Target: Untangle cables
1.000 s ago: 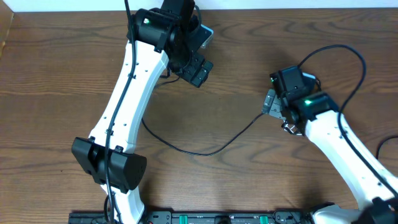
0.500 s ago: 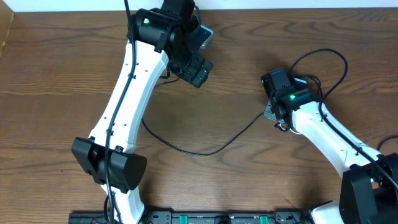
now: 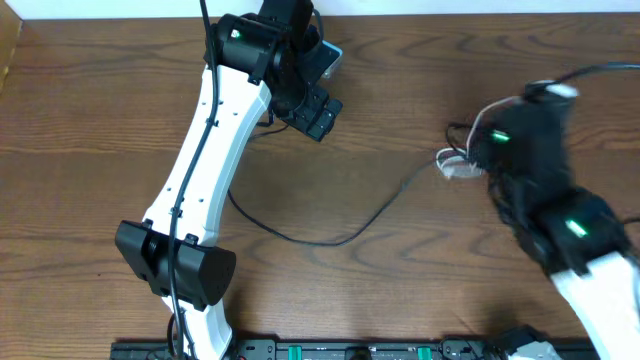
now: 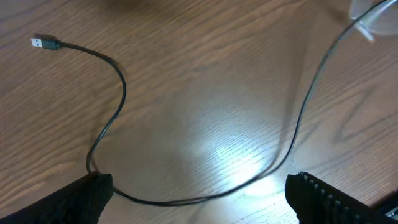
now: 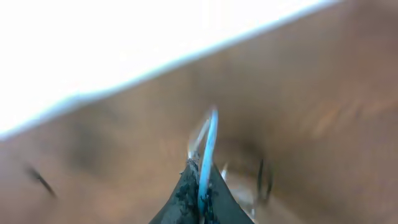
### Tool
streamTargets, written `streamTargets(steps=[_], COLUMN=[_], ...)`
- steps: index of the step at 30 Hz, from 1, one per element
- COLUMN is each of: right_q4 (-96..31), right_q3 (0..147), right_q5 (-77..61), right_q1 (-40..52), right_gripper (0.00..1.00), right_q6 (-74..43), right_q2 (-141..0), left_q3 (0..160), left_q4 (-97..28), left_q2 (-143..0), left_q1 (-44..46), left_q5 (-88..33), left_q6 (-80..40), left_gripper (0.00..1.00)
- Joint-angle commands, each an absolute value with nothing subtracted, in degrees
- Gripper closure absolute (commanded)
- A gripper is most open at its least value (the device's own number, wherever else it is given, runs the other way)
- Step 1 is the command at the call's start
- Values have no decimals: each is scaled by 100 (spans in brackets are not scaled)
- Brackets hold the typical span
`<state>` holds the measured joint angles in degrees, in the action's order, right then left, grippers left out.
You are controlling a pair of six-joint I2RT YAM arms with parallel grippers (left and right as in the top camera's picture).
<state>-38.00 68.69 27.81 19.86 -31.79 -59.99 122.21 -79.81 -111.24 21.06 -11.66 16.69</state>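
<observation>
Left pincer (image 4: 202, 190): spread wide with nothing between its fingers. We see it hanging over the slack bend of the black cable (image 3: 330, 242).

Right pincer (image 5: 200, 193): pressed together on a thin pale cord, which we take to be the white cable (image 3: 455, 163). The wrist view is too blurred to show more of the grip.

Black cable: it lies on the wooden table (image 3: 100, 150) in one long loose curve, then rises into a small loop at the white cable. Its USB plug (image 4: 41, 42) rests free on the wood, well apart from the white cable. Its other end runs up to the white loops.

White cable: it is bunched in small loops on the right half of the table, just beside the blurred right arm (image 3: 540, 190). We cannot tell whether it is lifted or lying flat.

Done, in our judgement: most of the black cable is already laid out clear, so the task looks well along.

Left to do: we judge that the far end of the black cable must come away from the white bunch, and the white loops then need drawing out.

Unclear: we cannot tell whether the two cords are wound together or merely touch where they meet.
</observation>
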Motion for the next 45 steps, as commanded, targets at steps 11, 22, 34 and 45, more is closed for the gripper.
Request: streamTargets(steps=[11,22,34,45], right_q4=[-3114,-3332,-3972,-4106], right_q3=[8680,8737,8731,8731], right_q5=[4021,4117,3264,3079], right_q1=[854,781,864,1098], right_gripper=[99,99,99,99], right_q6=[-2456,-2231,-2335,-1986], right_q2=[-4587,-5041,-6646,-6753], left_q3=[12202,12202,12202,12202], left_q4=[-8003,-8001,-7920,-7870], left_q2=[-11089,-11089,-11089,-11091], left_q1=[2093,2093,2093,2093], left_q5=[-1129,-1409,-1431,-1682], left_q6=[1662,1686,1688,1789], left_gripper=[6,7,7,6])
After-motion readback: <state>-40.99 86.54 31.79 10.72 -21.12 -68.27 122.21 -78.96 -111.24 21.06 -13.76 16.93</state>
